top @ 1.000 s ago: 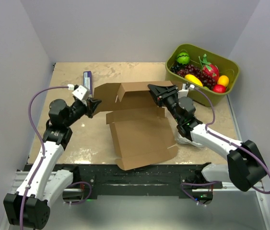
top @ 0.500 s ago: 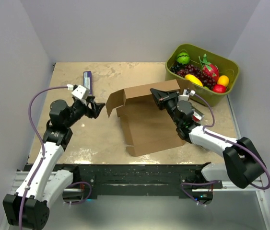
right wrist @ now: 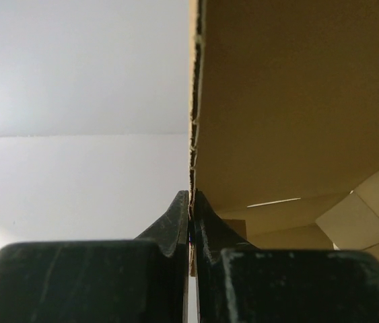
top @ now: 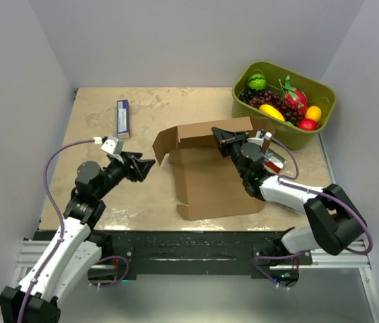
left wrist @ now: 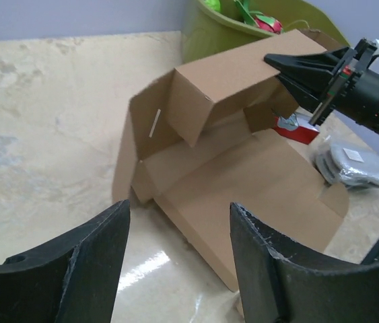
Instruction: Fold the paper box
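Observation:
The paper box (top: pixel 209 182) is a brown cardboard sheet lying mid-table, its back panel and left flap (top: pixel 162 145) raised. My right gripper (top: pixel 216 132) is shut on the top edge of that back panel; in the right wrist view the cardboard edge (right wrist: pixel 191 134) runs straight up from between the closed fingers of the right gripper (right wrist: pixel 190 200). My left gripper (top: pixel 147 165) hangs open to the left of the box and apart from it. In the left wrist view the box (left wrist: pixel 256 175) lies ahead of the left gripper (left wrist: pixel 179 208), whose jaws hold nothing.
An olive-green bin (top: pixel 326 89) of fruit stands at the back right, just behind the right gripper. A blue packet (top: pixel 122 116) lies at the back left. A silvery pouch (top: pixel 274 161) rests right of the box, under the right arm. Grey walls close in three sides.
The left gripper let go of the box's left flap, opened and drew back toward the near left. The right gripper closed on the back panel; the box shifted right and its back stood up.

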Tool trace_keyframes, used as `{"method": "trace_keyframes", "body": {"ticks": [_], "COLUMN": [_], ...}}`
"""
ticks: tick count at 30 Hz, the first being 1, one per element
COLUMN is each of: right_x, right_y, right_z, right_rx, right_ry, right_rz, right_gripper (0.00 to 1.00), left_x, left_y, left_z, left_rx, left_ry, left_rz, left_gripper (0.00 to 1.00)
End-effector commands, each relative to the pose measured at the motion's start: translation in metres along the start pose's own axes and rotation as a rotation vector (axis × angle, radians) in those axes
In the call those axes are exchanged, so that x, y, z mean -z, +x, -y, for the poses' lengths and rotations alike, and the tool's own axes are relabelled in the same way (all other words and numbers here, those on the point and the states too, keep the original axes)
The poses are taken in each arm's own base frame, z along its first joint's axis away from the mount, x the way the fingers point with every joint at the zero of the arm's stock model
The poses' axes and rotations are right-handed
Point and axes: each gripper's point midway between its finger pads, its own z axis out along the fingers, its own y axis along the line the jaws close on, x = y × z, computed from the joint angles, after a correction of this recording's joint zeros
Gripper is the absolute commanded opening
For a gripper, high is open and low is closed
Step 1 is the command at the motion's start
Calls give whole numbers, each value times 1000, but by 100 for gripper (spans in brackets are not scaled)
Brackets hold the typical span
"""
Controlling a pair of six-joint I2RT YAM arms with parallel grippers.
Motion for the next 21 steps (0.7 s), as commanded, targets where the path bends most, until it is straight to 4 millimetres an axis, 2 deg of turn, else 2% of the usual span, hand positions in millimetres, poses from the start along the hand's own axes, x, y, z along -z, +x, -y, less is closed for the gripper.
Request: {"method": "trace_keyframes", "body": {"ticks": [1, 2, 5, 8, 13, 21], "right_x": [-13, -15, -18, -20, -16, -7], "right_y": [-9, -9, -7, -8, -10, -5], "right_z": [-1, 0, 8, 15, 25, 30], "right_rx": [21, 24, 33, 49, 70, 60], "right_ry": [19, 24, 55, 84, 117, 129], "right_rz": [101, 107, 120, 143, 158, 144], "right_gripper": [0, 0, 0, 0, 0, 0], "left_x": [-15, -18, -35, -47, -63, -88], "left_y": [12, 19, 41, 54, 69, 89], "left_z": [8, 16, 13, 8, 3, -9], "left_rx": [99, 98, 100, 114, 152, 220], "left_ry": [0, 21, -18, -46, -72, -133], "left_rz": [8, -11, -68, -95, -123, -149], "left_gripper": [65, 64, 65, 64, 65, 66]}}
